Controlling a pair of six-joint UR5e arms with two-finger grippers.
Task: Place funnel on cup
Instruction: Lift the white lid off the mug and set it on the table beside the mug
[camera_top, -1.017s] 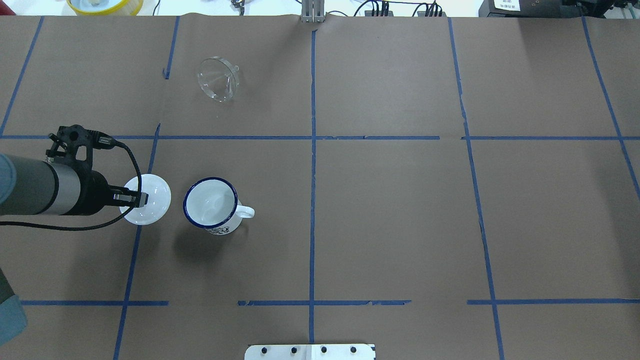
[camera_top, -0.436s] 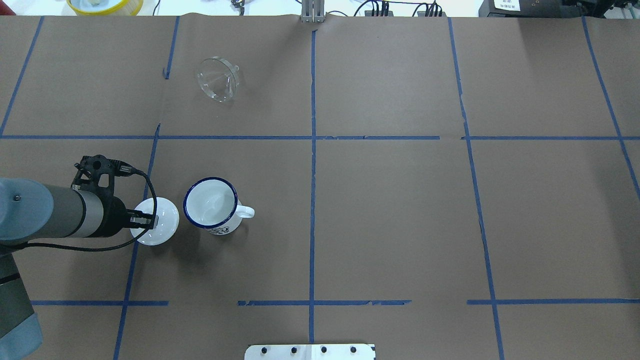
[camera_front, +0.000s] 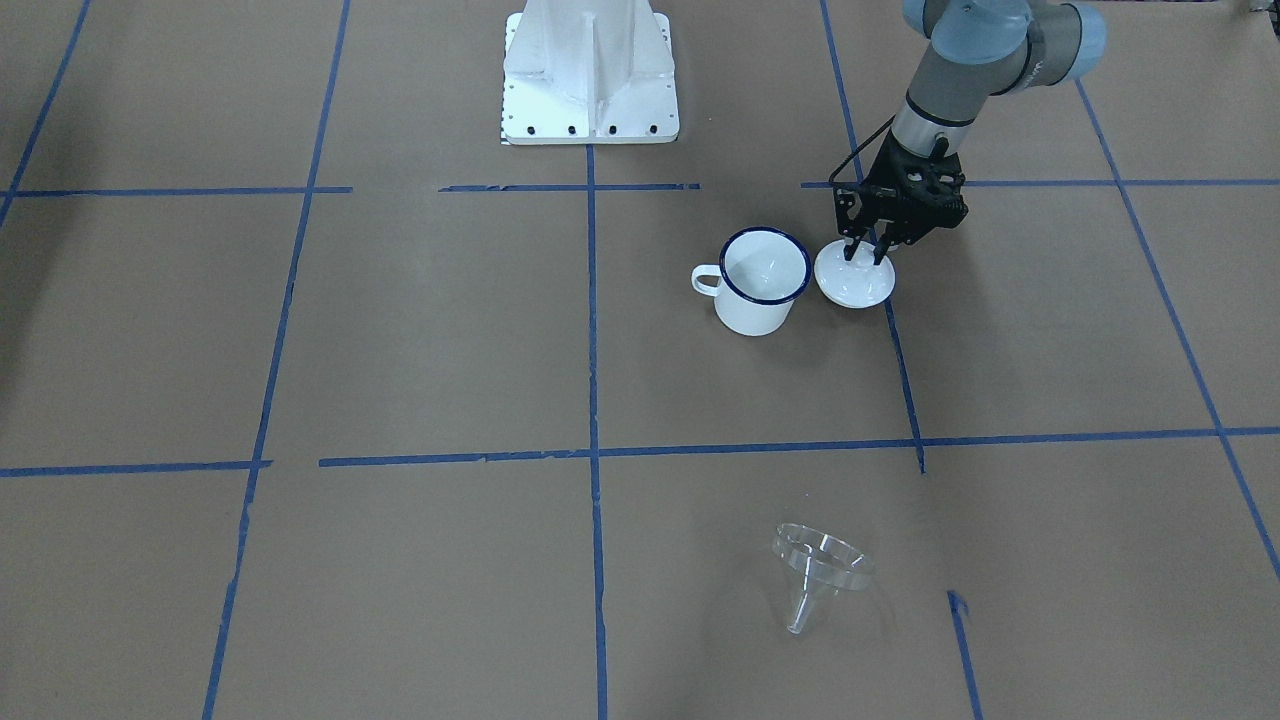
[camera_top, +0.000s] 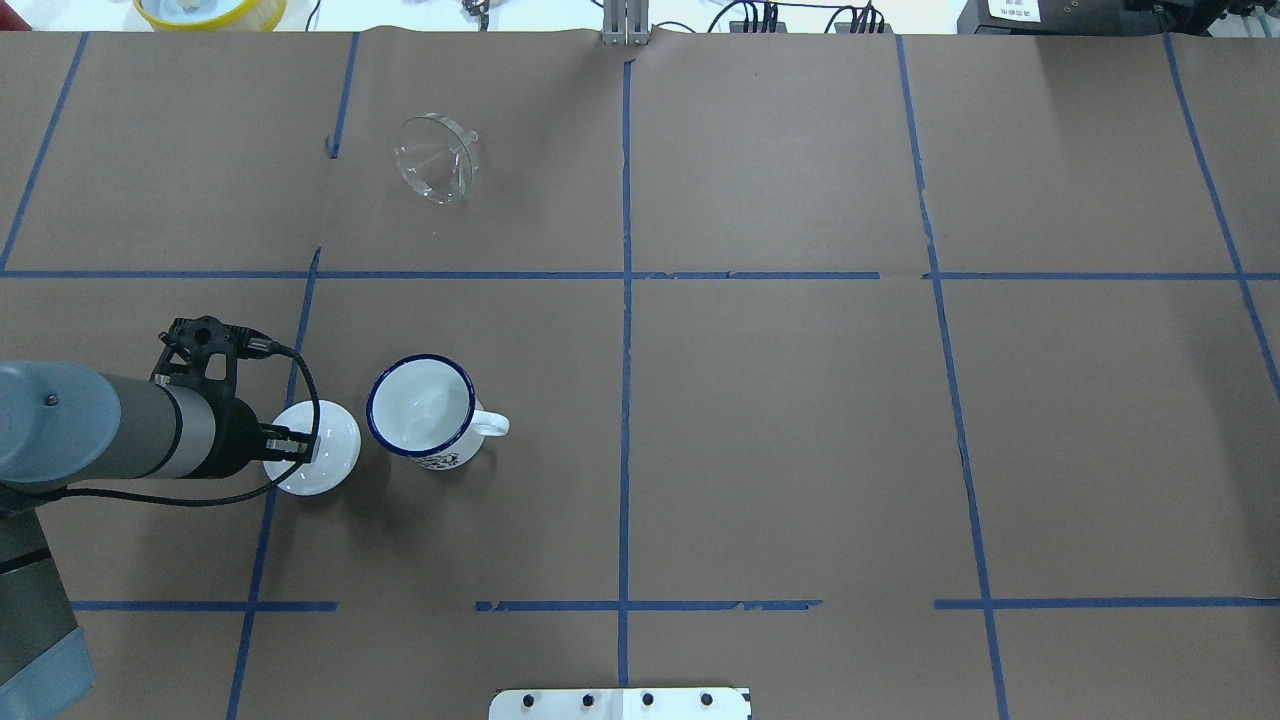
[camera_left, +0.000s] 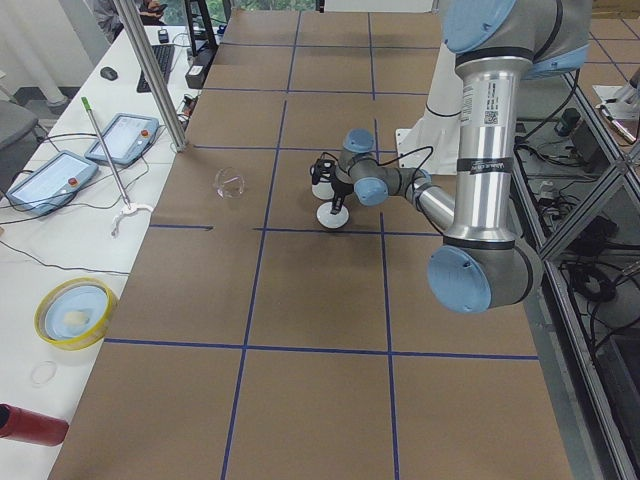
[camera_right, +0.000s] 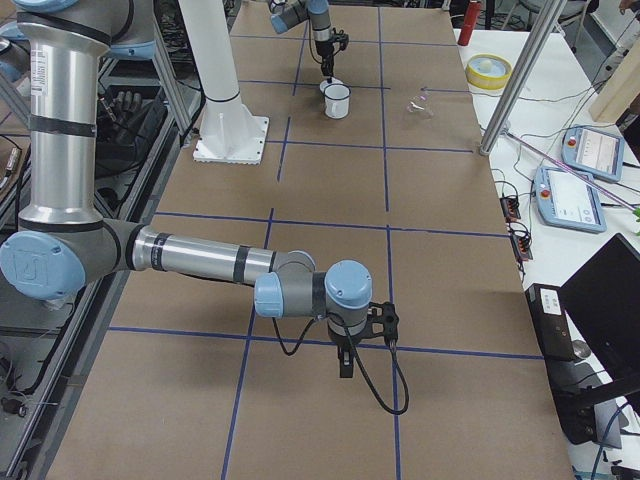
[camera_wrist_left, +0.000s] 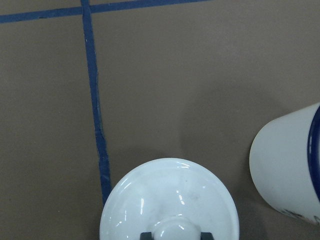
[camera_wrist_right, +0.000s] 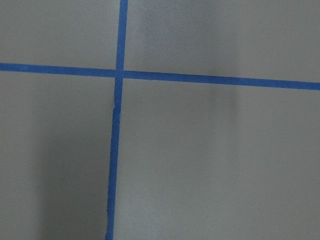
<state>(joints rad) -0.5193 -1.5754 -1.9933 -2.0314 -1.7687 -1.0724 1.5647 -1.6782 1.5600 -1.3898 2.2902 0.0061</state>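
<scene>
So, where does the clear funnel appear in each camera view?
Overhead: the funnel is upper left.
Front-facing: funnel at bottom, right of centre.
Exterior left: funnel left of centre.
Exterior right: funnel near top, right of centre.
Left wrist: absent.
Right wrist: absent.
Landmark: the cup, seen in all but the right wrist.
</scene>
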